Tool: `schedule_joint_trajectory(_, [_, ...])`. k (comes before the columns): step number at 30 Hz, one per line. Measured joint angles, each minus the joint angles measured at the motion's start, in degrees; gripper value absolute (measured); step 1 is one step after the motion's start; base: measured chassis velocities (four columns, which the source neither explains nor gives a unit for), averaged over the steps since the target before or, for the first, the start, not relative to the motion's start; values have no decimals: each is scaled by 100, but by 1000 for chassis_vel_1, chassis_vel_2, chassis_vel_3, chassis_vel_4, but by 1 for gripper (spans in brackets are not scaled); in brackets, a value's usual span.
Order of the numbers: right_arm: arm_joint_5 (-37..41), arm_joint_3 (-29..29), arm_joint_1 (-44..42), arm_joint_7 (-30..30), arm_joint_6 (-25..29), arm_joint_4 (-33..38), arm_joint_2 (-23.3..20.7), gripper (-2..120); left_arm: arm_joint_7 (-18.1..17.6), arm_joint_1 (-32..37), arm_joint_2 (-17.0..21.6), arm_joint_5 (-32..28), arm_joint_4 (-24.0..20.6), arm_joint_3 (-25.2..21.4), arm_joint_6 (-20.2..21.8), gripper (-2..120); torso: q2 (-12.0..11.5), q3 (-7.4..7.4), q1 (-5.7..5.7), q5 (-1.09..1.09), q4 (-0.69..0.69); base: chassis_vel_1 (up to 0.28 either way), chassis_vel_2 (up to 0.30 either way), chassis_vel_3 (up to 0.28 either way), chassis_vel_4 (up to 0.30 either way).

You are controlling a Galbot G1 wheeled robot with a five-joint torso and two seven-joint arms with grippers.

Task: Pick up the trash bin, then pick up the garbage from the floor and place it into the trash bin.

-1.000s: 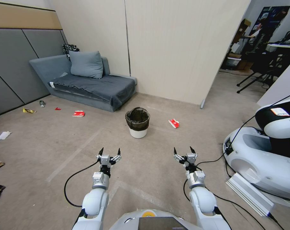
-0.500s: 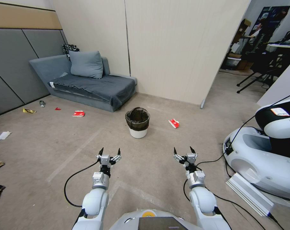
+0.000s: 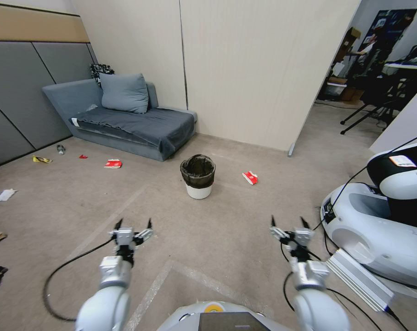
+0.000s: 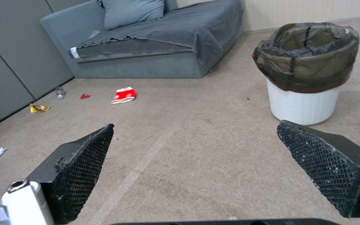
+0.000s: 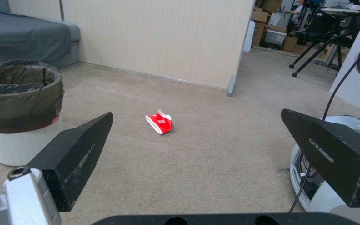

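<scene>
Sitting upright on the floor, the trash bin [image 3: 198, 177], white with the black bag folded over its rim, straight ahead and well apart from both grippers. Nothing lifted yet, so still at the very first step by the look of it.

Hovering well above the carpet, left gripper [image 3: 132, 226], fingers spread wide and holding nothing. Same deal for the right gripper [image 3: 287, 224], spread wide and empty too.

Key relation: lying forward of and between the two grippers, the bin, roughly centred, so ahead and inward from each. Looking marginally closer to the left gripper in the head view, but honestly close to a tie. In the left wrist view, bin [image 4: 306, 72] showing beyond and off toward the inner finger; in the right wrist view, bin [image 5: 18, 109] sitting off past the inner finger likewise. No real long axis to worry about on a round bin, just the rim and the wall.

Garbage scattered around: red-and-white carton [image 3: 250, 177] lying just beside the bin on the right gripper's side, nearly dead ahead of that gripper [image 5: 160, 122]. Another red carton [image 3: 113, 163] farther off ahead of the left gripper, near the sofa [image 3: 126, 115], plus a white tissue [image 3: 4, 195] way out beyond the left gripper.
</scene>
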Motion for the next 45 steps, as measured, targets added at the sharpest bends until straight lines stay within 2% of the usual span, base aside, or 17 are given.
schedule_joint_trajectory(3, [207,-20,59,-24,-192,-25,-1,100,30,-12,7,0,26,-2,-10,100,0,1,0,3,1,0,0,0,0])
schedule_joint_trajectory(17, [185,-25,93,-113,-263,-116,-6,100,82,-53,2,26,104,12,-66,100,0,1,1,2,0,0,0,0,0])
schedule_joint_trajectory(25, [161,-21,97,-138,-249,-191,-9,100,88,-76,-15,12,383,70,-466,100,0,1,1,0,0,0,0,0,0])
schedule_joint_trajectory(29, [98,-28,99,-206,-36,-400,-11,100,55,-45,-6,116,445,84,-574,100,0,1,1,3,1,0,0,0,0])
schedule_joint_trajectory(45, [92,-66,102,-291,95,-476,-12,100,114,-233,-55,126,308,136,-410,100,0,1,1,2,0,0,0,0,0])
